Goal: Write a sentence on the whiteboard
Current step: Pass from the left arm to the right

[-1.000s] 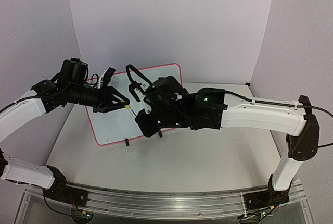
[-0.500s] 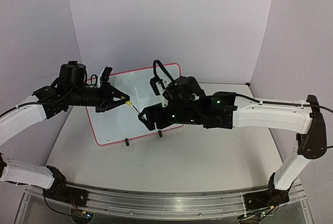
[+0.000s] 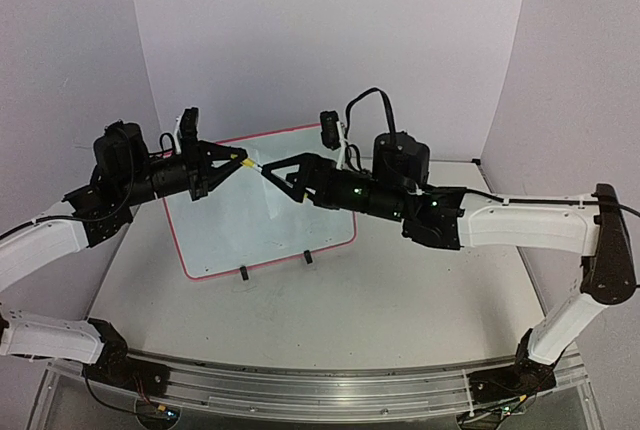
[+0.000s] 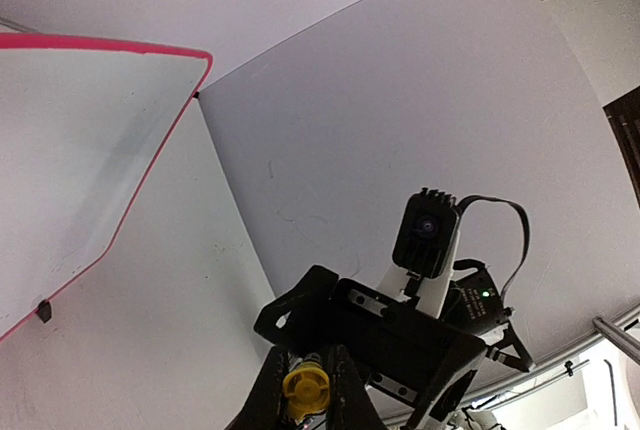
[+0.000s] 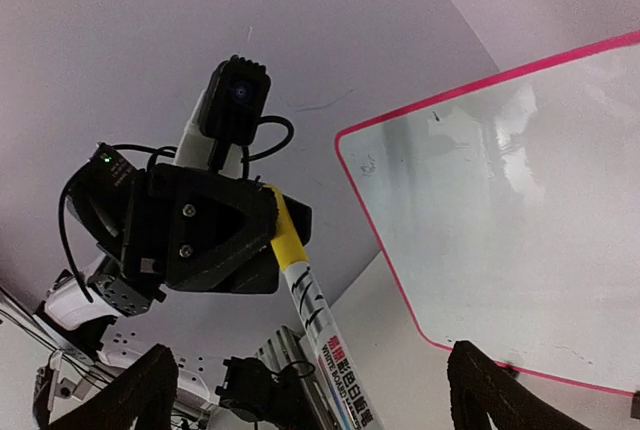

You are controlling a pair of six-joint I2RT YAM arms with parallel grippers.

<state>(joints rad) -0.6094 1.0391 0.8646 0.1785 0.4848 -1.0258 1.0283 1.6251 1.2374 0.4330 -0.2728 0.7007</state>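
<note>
The whiteboard (image 3: 250, 230), glossy white with a pink-red border, leans propped at the back left of the table; it also shows in the left wrist view (image 4: 70, 140) and the right wrist view (image 5: 520, 200). Above it, my left gripper (image 3: 238, 159) (image 4: 304, 395) is shut on the yellow cap (image 4: 304, 387) (image 5: 284, 234) of a white whiteboard marker (image 3: 257, 164) (image 5: 322, 322). My right gripper (image 3: 272, 170) (image 5: 315, 390) faces it with its fingers (image 5: 150, 382) spread wide. The marker's barrel runs between them, touching neither.
Two small black clip feet (image 3: 243, 273) hold the board's lower edge. Purple backdrop walls (image 3: 330, 40) close in the back and sides. A metal rail (image 3: 300, 385) with the arm bases runs along the near edge of the grey table (image 3: 400, 290).
My right gripper has opened and let go of the marker. My left gripper has stayed closed on the yellow cap. Both grippers have risen and moved towards the back, above the board.
</note>
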